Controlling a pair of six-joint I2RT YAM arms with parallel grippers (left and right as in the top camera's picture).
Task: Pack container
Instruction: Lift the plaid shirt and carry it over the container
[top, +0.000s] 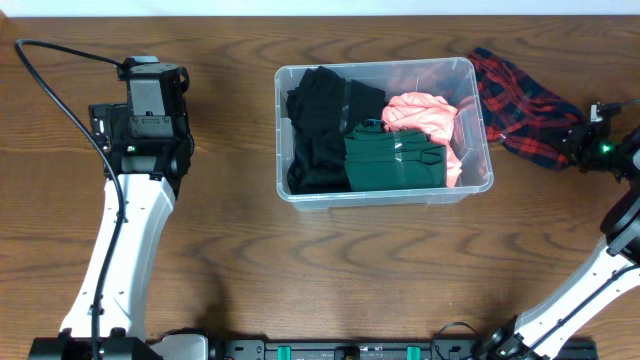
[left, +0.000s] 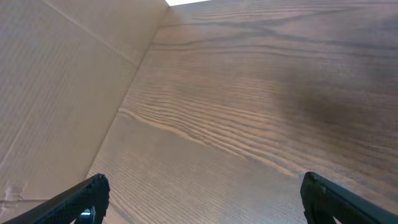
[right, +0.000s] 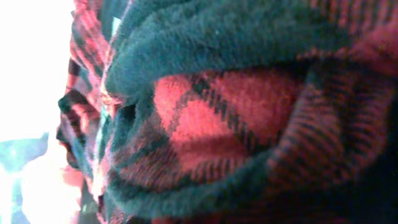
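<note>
The container (top: 480, 186) is a clear plastic bin in the middle of the table, holding black clothes (top: 318, 125), a folded green garment (top: 393, 160) and a pink garment (top: 425, 112). A red and dark plaid cloth (top: 520, 108) lies just right of the bin, its left end at the bin's rim. My right gripper (top: 588, 138) is at the cloth's narrow right end and looks shut on it. The plaid cloth (right: 217, 106) fills the right wrist view and hides the fingers. My left gripper (left: 202, 193) is wide open and empty over bare wood, far left of the bin (top: 152, 72).
A brown cardboard wall (left: 56, 81) stands to the left of the left gripper. The wooden table (top: 380, 270) runs in front of the bin. A black cable (top: 60, 95) loops at the left arm.
</note>
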